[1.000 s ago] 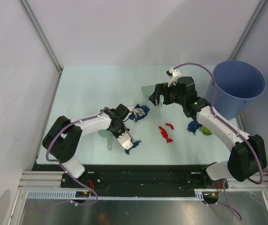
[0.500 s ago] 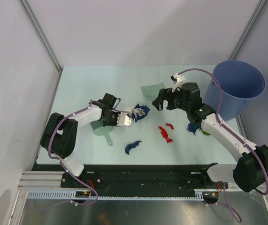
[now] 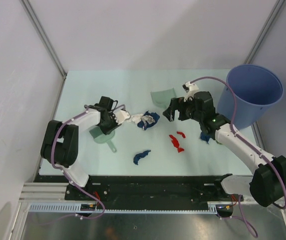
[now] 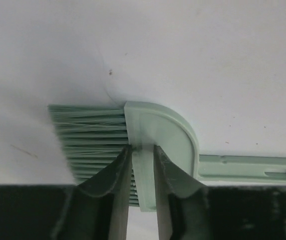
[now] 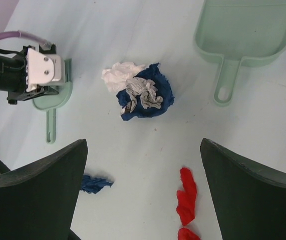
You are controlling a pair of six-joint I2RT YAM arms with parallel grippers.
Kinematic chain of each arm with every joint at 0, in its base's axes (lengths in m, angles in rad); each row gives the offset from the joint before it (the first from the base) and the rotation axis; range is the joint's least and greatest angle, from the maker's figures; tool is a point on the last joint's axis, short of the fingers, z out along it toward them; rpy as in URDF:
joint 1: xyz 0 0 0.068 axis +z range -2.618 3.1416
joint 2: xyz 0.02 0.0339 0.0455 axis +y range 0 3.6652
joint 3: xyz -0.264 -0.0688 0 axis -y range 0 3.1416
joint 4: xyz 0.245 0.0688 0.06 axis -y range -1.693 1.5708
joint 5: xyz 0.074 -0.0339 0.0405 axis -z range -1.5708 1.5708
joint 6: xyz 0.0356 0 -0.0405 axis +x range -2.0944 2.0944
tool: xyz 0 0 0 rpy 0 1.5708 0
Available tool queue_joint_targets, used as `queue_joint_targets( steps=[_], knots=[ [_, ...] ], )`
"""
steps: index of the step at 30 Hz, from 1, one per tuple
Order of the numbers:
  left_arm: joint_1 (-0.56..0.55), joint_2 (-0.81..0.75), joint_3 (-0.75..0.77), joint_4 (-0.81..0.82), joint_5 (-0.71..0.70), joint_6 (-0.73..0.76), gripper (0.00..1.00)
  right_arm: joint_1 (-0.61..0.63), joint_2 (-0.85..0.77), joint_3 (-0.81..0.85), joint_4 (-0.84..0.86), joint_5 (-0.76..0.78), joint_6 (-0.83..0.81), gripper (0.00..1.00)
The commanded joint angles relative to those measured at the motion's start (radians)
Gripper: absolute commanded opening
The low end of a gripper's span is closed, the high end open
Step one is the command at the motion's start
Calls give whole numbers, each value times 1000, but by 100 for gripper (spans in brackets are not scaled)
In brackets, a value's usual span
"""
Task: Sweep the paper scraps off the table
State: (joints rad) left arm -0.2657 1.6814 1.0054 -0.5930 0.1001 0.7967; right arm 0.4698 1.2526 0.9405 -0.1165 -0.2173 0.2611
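Note:
The paper scraps lie on the pale green table (image 3: 107, 90). A dark blue and white clump (image 3: 147, 119) shows in the right wrist view too (image 5: 143, 95). Red bits (image 3: 175, 142) and one blue bit (image 3: 141, 157) lie nearer the front. My left gripper (image 3: 107, 126) is slightly open at the mint-green brush (image 3: 103, 136), left of the clump. Its jaws are parted around the brush's rib (image 4: 145, 165), bristles on the table. My right gripper (image 3: 172, 111) is open and empty above the table between the clump and the red bits (image 5: 187, 200).
The mint-green dustpan (image 3: 163, 96) lies at the back behind the right gripper, handle toward the front (image 5: 245, 35). A tall blue bucket (image 3: 253, 95) stands at the right edge. Another blue scrap (image 3: 203, 136) peeks out beside the right arm. A black rail (image 3: 158, 182) runs along the front.
My left gripper swung the brush a little left and slightly back, away from the blue-white clump. The right gripper shifted slightly right. The scraps have not visibly moved.

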Motion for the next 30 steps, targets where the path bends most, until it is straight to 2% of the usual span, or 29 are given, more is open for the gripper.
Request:
queue_joint_targets(
  steps=[1, 4, 7, 8, 10, 11, 13, 14, 15, 18, 22, 25, 30],
  knots=[
    [11, 14, 35, -56, -37, -136, 35, 1, -54, -16, 51, -11, 9, 100],
    [8, -98, 41, -59, 88, -82, 47, 1, -77, -23, 43, -13, -3, 100],
    [-38, -238, -42, -77, 165, 71, 56, 1, -97, -34, 51, -14, -13, 100],
    [-56, -271, -78, -86, 170, 207, 58, 1, -107, -39, 52, -14, -14, 100],
    [-127, -374, -219, -105, 150, 347, 61, 4, -116, -51, 64, -11, -16, 100],
    [-148, -411, -267, -110, 144, 483, 61, 3, -122, -55, 70, -11, -16, 100],
    [-190, -506, -388, -117, 141, 606, 63, 6, -128, -68, 86, -14, -16, 100],
    [-194, -531, -418, -116, 145, 719, 64, 7, -131, -72, 90, -16, -16, 100],
    [-194, -541, -435, -119, 147, 763, 66, 9, -131, -75, 95, -20, -14, 100],
    [-193, -487, -398, -116, 151, 777, 67, 18, -136, -86, 107, -24, -16, 100],
    [-193, -369, -276, -116, 168, 743, 71, 39, -148, -89, 107, -27, -28, 100],
    [-191, -344, -246, -116, 176, 775, 71, 49, -169, -92, 91, -22, -43, 100],
    [-191, -284, -252, -125, 75, 838, 70, 49, -188, -101, 69, -17, -66, 100]
  ],
)
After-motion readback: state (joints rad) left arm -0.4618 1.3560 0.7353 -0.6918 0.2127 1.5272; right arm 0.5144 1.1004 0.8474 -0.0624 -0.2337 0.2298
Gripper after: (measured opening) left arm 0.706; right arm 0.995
